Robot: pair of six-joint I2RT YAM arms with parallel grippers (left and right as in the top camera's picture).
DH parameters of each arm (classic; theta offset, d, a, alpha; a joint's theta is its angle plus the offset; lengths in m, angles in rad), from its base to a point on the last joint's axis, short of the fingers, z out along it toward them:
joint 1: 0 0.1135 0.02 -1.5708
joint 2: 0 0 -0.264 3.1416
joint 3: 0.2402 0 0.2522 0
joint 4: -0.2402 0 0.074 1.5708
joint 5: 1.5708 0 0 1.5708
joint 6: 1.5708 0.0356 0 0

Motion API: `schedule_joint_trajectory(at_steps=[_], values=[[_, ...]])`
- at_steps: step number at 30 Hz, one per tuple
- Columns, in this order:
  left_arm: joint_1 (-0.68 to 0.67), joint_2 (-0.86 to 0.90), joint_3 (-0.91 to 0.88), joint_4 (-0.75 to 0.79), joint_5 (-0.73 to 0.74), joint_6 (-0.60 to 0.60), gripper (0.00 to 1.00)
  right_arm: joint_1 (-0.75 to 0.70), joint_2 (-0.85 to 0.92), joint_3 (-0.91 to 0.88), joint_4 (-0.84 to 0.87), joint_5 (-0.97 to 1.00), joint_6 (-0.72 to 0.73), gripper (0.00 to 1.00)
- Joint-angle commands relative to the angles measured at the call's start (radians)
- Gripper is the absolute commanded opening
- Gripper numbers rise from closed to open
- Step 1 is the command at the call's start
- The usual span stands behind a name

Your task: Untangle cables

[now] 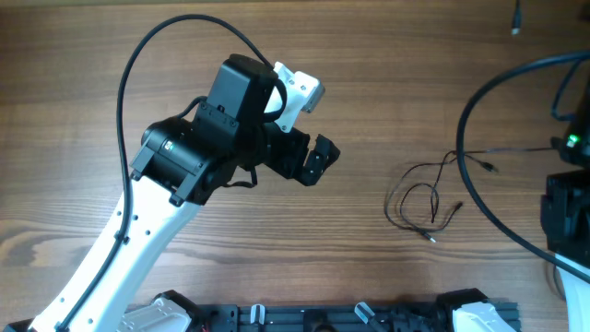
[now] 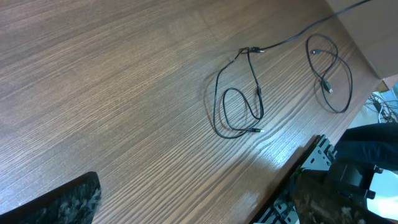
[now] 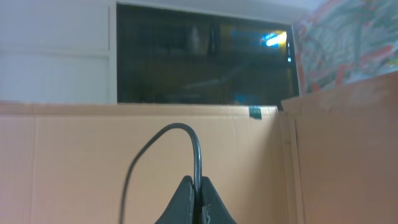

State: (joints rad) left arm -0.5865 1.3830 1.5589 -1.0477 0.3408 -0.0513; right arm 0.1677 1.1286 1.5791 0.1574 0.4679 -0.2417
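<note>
we see the cables [image 1: 426, 192] lying in loose loops on the table [image 1: 387, 55], right of centre, well apart from our left gripper [image 1: 318, 160], its fingers spread wide. our right gripper [image 3: 199, 190] points upward, fingers pressed together.

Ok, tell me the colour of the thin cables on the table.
The cables are black; the left wrist view shows them best.

left arm [image 1: 120, 240] stretched forward | left jaws wide apart | right arm [image 1: 564, 212] at right edge | right jaws pressed together
</note>
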Motion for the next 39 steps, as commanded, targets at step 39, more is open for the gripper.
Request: schedule_joint_trajectory(at_steps=[39], values=[[0.001,0.217,0.012,0.188,0.313,0.18,1.0,0.003,-0.085,0.011,-0.408,-0.327,0.425,0.05]])
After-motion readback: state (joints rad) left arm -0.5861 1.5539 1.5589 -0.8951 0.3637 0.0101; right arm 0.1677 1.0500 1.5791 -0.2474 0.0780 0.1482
